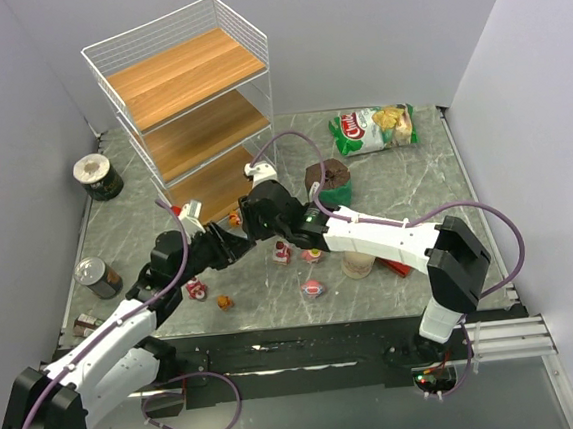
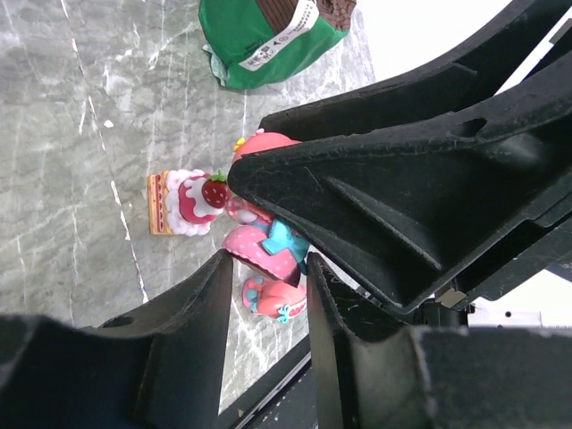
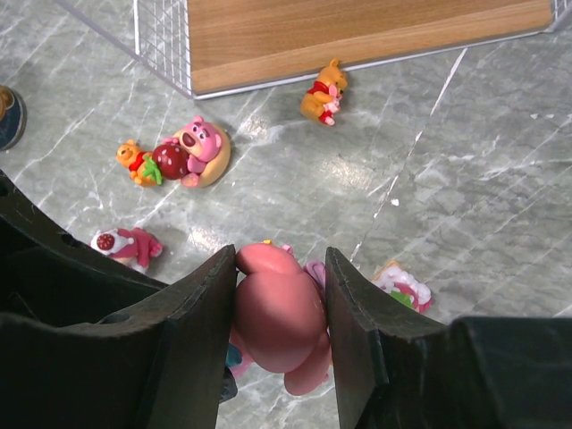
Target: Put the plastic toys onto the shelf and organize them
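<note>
My right gripper (image 3: 281, 268) is shut on the round head of a pink toy (image 3: 277, 313) and holds it above the table. My left gripper (image 2: 266, 268) comes in from the left, and its two fingers touch the same toy's dotted pink skirt (image 2: 268, 250). In the top view both grippers meet in front of the shelf (image 1: 189, 113), and the held toy is hidden there. More toys lie on the marble: an orange bear (image 3: 323, 92), a pink bear with a strawberry (image 3: 192, 147), a red-and-white figure (image 3: 130, 246) and a cake slice (image 2: 183, 201). The shelf's wooden tiers are bare.
Three cans (image 1: 97, 176) (image 1: 98, 276) (image 1: 85, 320) stand along the left edge. A green snack bag (image 1: 374, 126) and a green-and-brown bag (image 1: 329, 179) sit behind the right arm. A cream bottle (image 1: 358, 263) and a red box (image 1: 396, 265) lie under it.
</note>
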`<state>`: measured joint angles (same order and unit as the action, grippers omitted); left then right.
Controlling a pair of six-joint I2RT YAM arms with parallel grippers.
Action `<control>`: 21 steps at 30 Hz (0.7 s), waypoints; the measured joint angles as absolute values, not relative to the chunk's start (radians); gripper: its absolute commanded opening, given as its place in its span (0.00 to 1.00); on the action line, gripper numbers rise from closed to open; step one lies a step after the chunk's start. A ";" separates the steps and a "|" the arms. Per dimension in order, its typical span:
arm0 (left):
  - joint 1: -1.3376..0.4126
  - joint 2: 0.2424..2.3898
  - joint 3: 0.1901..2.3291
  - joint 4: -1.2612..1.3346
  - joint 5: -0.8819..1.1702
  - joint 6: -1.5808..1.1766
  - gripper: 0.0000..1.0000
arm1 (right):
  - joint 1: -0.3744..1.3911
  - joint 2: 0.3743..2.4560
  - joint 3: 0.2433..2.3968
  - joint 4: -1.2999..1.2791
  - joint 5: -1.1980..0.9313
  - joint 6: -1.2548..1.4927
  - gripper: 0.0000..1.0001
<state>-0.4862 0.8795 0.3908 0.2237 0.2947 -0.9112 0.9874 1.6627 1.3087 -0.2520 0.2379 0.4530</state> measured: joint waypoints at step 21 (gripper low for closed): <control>-0.487 0.846 0.382 0.218 0.316 -0.904 0.01 | 0.973 1.635 1.300 -0.271 0.177 0.490 0.59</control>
<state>-0.4866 0.8455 0.3817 0.2180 0.3161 -0.9035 0.9726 1.6348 1.3003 -0.2707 0.1768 0.4904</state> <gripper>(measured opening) 0.392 0.500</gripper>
